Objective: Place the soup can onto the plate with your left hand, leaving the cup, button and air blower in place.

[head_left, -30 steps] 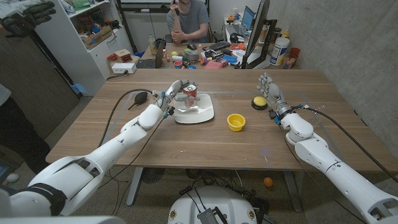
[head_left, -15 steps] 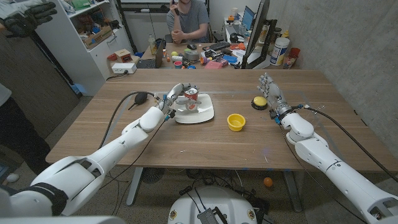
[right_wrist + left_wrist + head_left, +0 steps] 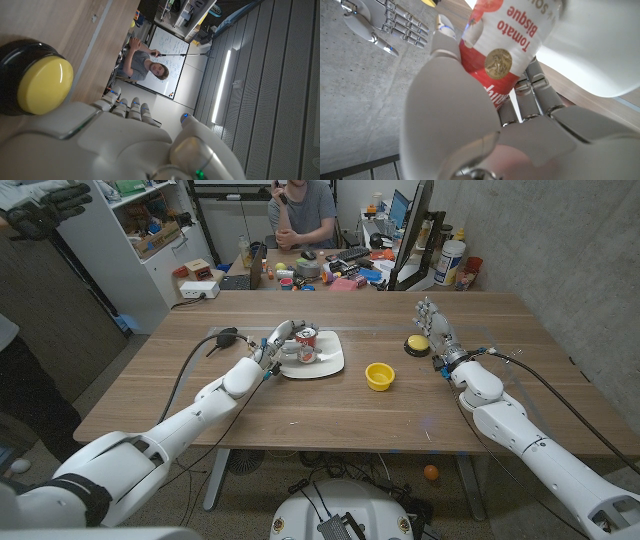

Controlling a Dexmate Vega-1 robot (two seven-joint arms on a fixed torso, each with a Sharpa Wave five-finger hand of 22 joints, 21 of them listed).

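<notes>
Left hand fingers grasping upright red-and-white tomato soup can, seated on white square plate; release and draw back.

soup can label against the left hand fingers reads "Tomato Bisque" in red, partial letters "SOU" at its edge, rest illegible.
</notes>
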